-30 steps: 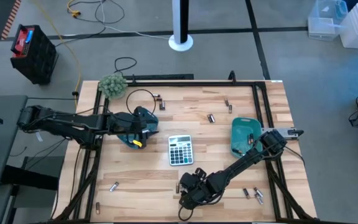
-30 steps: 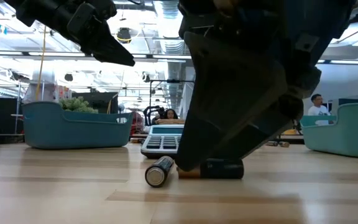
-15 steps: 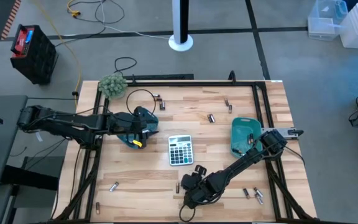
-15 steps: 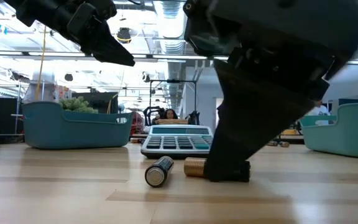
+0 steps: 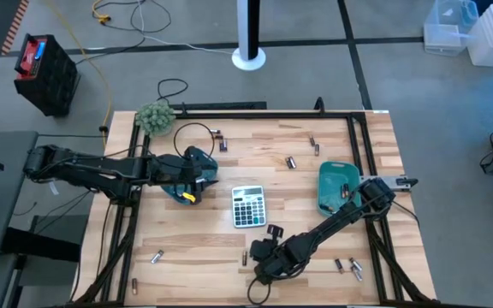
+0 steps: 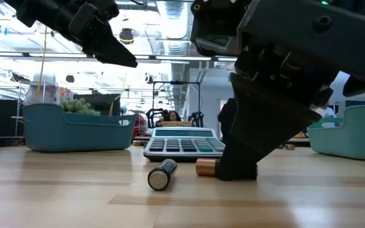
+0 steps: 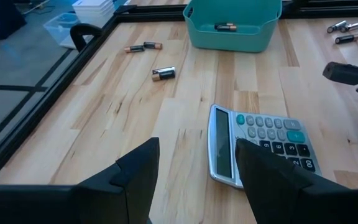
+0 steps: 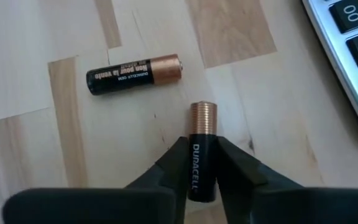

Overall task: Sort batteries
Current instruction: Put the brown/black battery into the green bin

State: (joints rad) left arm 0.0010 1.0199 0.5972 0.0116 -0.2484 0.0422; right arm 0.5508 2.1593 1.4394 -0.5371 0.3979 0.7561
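Since the earlier frames, the right gripper (image 8: 202, 163) has shifted slightly toward 3 o'clock along the near table edge and drawn its fingers in onto a battery.

High view: the right gripper (image 5: 266, 255) sits at 6 o'clock from the calculator (image 5: 248, 206), low over the wooden table (image 5: 204, 257). The left gripper (image 5: 197, 175) hangs at 9 o'clock from the calculator, over the left teal tray (image 5: 179, 193), unchanged. The right teal tray (image 5: 333, 187) lies at 3 o'clock from the calculator. Loose batteries are scattered about the table, including three near the 5 o'clock corner (image 5: 347, 267).

Low view: the right arm's fingers are down on the held battery (image 6: 206, 167), which rests on the wood; only its copper end shows. A second battery (image 6: 161, 174) lies just beside it at 9 o'clock, apart from it.

Left wrist view: the left gripper (image 7: 194, 171) stands wide, holding nothing, with the calculator ahead.

Right wrist view: the fingers (image 8: 169, 163) are narrow and pressed to both sides of the held battery's dark body (image 8: 200, 158), copper end protruding. The second battery (image 8: 134, 73) lies clear at 11 o'clock.

Judgement: the grasp appears made; lifting and carrying to a tray remain. A slip is possible, the grip being on a smooth round cell.
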